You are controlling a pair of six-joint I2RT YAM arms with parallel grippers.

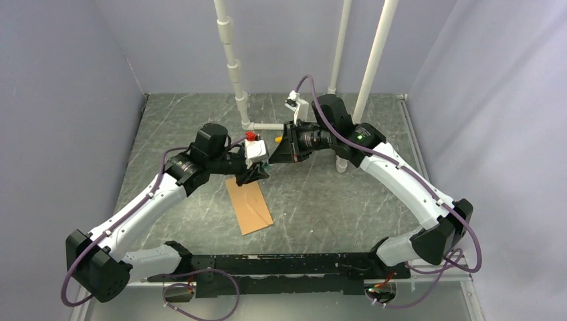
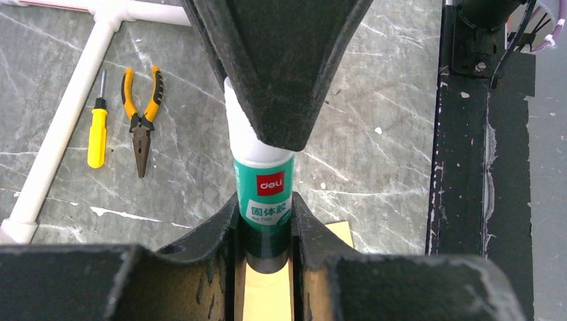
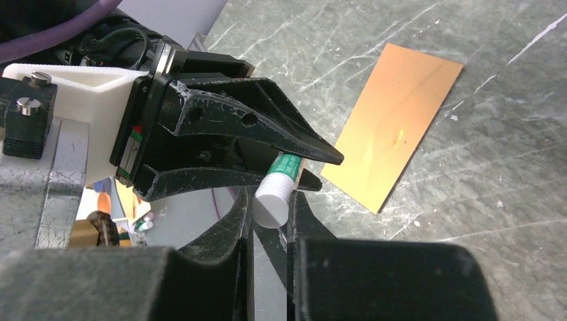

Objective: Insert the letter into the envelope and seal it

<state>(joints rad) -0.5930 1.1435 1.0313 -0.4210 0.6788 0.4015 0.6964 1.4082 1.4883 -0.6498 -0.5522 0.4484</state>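
Nearest the arm bases, a black rail [image 1: 294, 264] runs along the front edge of the grey marbled table [image 1: 321, 194]. Just beyond it the envelope [image 1: 249, 205] lies flat on the table with its diagonal fold seams showing. What it holds cannot be seen, and it sits below and just in front of the two grippers without touching either. In the left wrist view only a pale strip and one corner of it show between and beside the fingers. Above its far end the left gripper [image 2: 265, 221] is clamped on the green body of a glue stick [image 2: 267, 194]. The label has "deli" in white on a red square, then the characters 固体胶 on a pale panel. The line under that is too small to read, and the tube's foot is lost in shadow between the fingers. The right gripper [image 3: 269, 214] meets it from the other side, its fingers pressed against both sides of the white cap [image 3: 271, 200]. In the left wrist view one black finger covers most of that cap, and from overhead the stick is hidden by the two grippers. Farther back lie pliers [image 2: 140, 120] with orange-yellow handles and a yellow-handled screwdriver [image 2: 97, 127], beside a white pipe [image 2: 67, 120] cut off by the frame edge.
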